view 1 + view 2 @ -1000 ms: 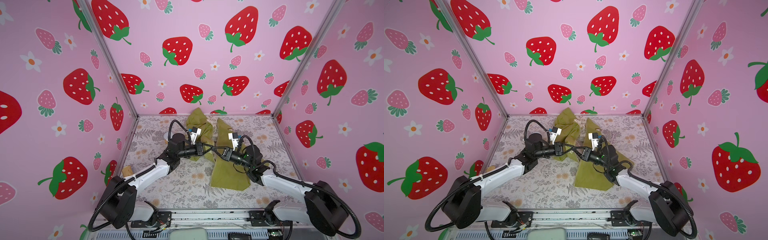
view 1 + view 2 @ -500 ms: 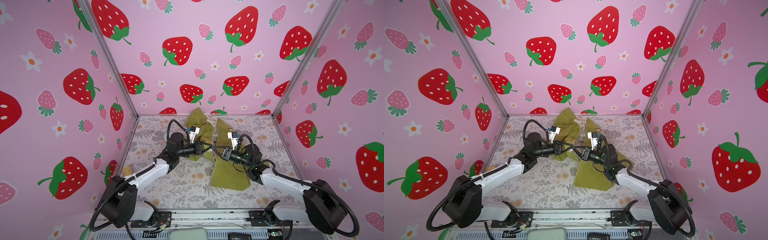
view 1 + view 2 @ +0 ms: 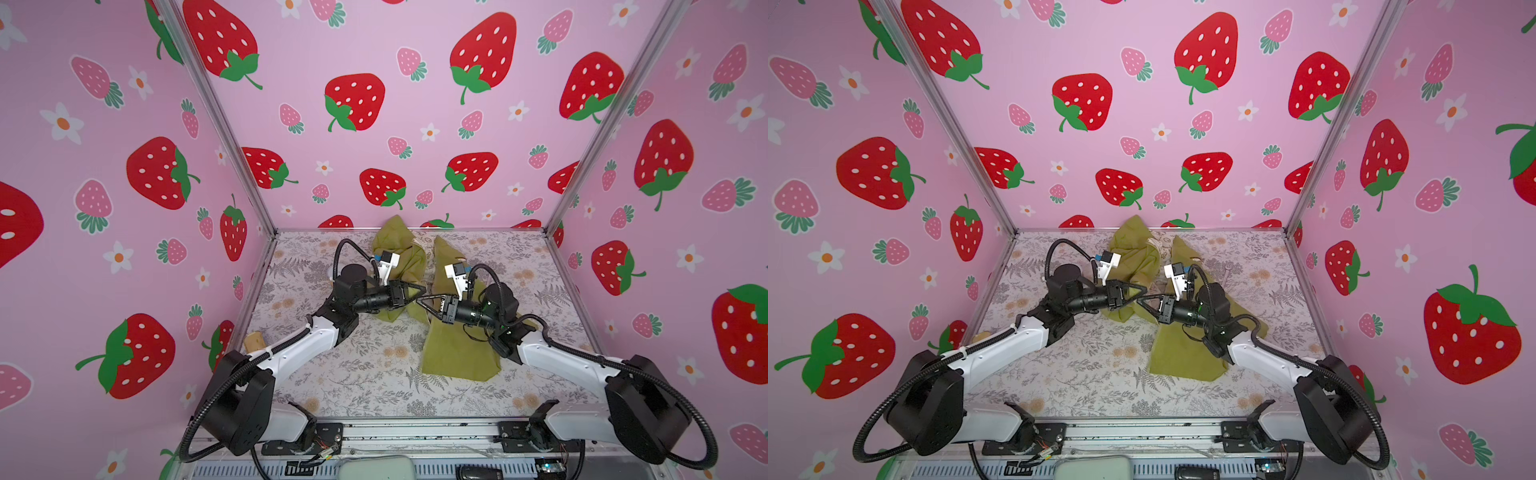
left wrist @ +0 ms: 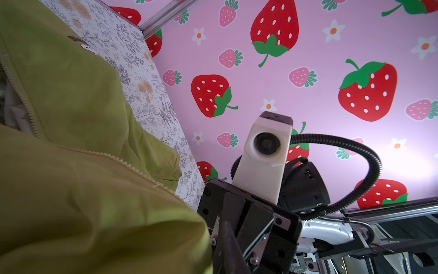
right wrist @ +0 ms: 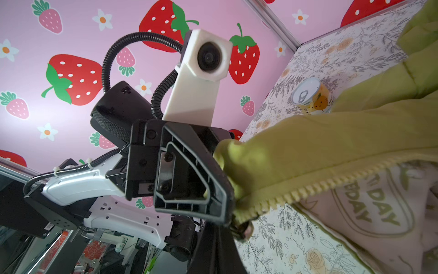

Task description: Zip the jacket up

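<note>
olive jacket [image 3: 453, 353] spreads on the table [image 3: 365, 386] under and beyond both pincers in both top views; the left pincer [image 3: 419, 287] and right pincer [image 3: 421, 300] meet tip to tip over its front edge. left wrist view: the jacket [image 4: 83, 201] lies just beside the right pincer [image 4: 234, 258], whose jaws are pressed together. right wrist view: the left pincer [image 5: 225, 208] pinches the zipper edge of the jacket [image 5: 320, 147], with a can [image 5: 310, 97] on the table beyond it.
</note>
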Robot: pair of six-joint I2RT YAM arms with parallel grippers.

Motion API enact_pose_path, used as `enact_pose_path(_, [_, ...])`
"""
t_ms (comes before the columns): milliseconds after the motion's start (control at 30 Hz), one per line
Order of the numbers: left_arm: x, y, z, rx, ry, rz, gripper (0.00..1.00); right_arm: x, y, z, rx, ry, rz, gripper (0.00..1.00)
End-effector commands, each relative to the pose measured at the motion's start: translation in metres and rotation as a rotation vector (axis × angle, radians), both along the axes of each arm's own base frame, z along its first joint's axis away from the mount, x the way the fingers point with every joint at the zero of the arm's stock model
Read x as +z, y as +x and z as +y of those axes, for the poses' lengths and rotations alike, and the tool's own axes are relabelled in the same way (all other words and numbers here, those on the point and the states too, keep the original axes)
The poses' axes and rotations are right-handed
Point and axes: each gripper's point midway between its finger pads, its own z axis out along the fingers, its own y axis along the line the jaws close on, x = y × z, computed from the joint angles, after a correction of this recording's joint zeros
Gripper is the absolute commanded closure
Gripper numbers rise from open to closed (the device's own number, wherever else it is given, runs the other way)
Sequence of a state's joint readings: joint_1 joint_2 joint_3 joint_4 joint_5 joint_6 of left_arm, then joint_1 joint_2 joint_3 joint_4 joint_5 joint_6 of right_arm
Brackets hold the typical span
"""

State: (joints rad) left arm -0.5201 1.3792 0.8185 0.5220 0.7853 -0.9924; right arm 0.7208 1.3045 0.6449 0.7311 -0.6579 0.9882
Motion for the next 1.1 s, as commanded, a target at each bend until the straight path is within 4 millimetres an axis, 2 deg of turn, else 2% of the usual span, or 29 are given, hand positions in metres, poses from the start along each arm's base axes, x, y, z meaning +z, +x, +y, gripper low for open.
enact_pose_path(0, [0.034, -0.006, -0.004, -0.048, -0.06, -0.084, 0.89, 0.004, 0.0, 0.002, 0.021, -0.025, -0.035, 0.92])
enact_pose_path(100, [0.032, -0.005, -0.004, -0.046, -0.057, -0.081, 1.0, 0.006, 0.001, 0.0, 0.019, -0.021, -0.034, 0.92])
enact_pose_path(233, [0.028, -0.005, -0.004, -0.046, -0.053, -0.074, 1.0, 0.011, 0.004, -0.006, -0.008, -0.009, -0.032, 0.89])
enact_pose_path(467, [0.028, -0.007, -0.004, -0.057, -0.059, -0.083, 1.0, 0.023, 0.015, -0.028, -0.105, 0.01, -0.028, 0.65])
enact_pose_path(633, [0.032, -0.008, -0.004, -0.07, -0.068, -0.095, 1.0, 0.012, 0.031, -0.045, -0.208, -0.009, 0.04, 0.5])
enact_pose_path(700, [0.033, -0.01, -0.005, -0.077, -0.071, -0.096, 1.0, 0.004, 0.039, -0.048, -0.231, -0.007, 0.095, 0.49])
enact_pose_path(767, [0.034, -0.011, -0.005, -0.084, -0.074, -0.099, 1.0, 0.0, 0.043, -0.045, -0.225, 0.009, 0.149, 0.49])
enact_pose_path(1067, [0.025, -0.012, -0.006, -0.098, -0.066, -0.089, 1.0, 0.011, 0.047, -0.023, -0.149, 0.169, 0.303, 0.49])
